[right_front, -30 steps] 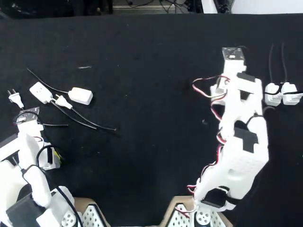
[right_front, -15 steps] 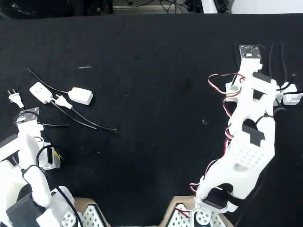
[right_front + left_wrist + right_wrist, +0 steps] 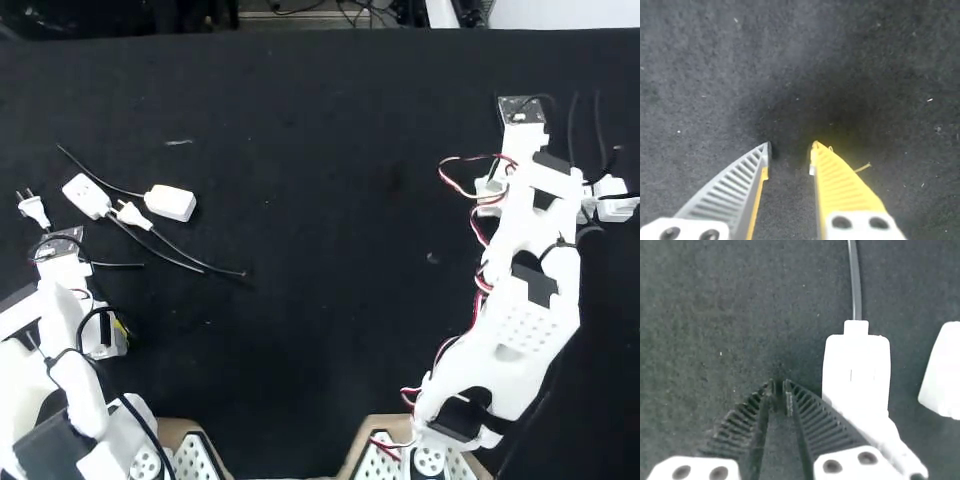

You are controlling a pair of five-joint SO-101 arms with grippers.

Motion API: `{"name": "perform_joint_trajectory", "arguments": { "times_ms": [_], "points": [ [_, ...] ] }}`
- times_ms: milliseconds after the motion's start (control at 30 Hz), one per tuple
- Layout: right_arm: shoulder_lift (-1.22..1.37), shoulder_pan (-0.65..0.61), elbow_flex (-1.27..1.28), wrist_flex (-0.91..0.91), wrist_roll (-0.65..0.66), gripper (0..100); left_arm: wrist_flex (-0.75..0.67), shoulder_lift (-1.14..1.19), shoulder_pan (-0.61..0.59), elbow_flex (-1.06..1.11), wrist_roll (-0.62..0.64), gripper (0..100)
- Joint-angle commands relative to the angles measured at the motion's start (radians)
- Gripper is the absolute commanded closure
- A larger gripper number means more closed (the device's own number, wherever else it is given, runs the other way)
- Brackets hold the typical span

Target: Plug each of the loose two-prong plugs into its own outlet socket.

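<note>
Near the left edge of the table (image 3: 320, 120) a small white two-prong plug (image 3: 33, 208) lies loose with its prongs pointing toward the far side. Just beside it, further in from the edge, is a white socket block (image 3: 86, 195). Next comes a second white plug (image 3: 130, 213) on a thin black cable, and then a rounded white socket (image 3: 170, 203). The second plug lies between the two sockets, and I cannot tell whether it touches either.

My left arm (image 3: 55, 320) sits at the near left corner. My left gripper (image 3: 788, 152) is low over bare black cloth. Its grey finger and yellow finger are spread with a clear gap and hold nothing.

My right arm (image 3: 525, 300) stretches out along the right side of the table. My right gripper (image 3: 779, 387) has its black ribbed tips pressed almost together, with only a slit between them and nothing in it. Just beside it lies a boxy white block (image 3: 856, 372) with a cable (image 3: 854, 280) running from its far end. Another white piece (image 3: 942, 375) lies close beside that one, towards the right edge.
</note>
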Motion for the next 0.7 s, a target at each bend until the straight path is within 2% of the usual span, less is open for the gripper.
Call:
{"name": "perform_joint_trajectory", "arguments": {
  "times_ms": [0, 267, 533, 667],
  "points": [
    [-0.005, 0.021, -0.081, -0.015, 0.023, 98.8, -0.032, 0.012, -0.002, 0.024, 0.008, 87],
    [-0.002, 0.058, -0.145, -0.014, 0.057, 98.8, -0.032, 0.012, -0.005, 0.024, 0.008, 87],
    [-0.001, 0.048, -0.090, -0.017, 0.106, 98.8, -0.032, 0.012, -0.005, 0.024, 0.008, 87],
    [-0.001, 0.043, -0.065, -0.083, 0.106, 98.8, -0.031, 0.012, -0.007, 0.024, 0.008, 87]
  ]
}}
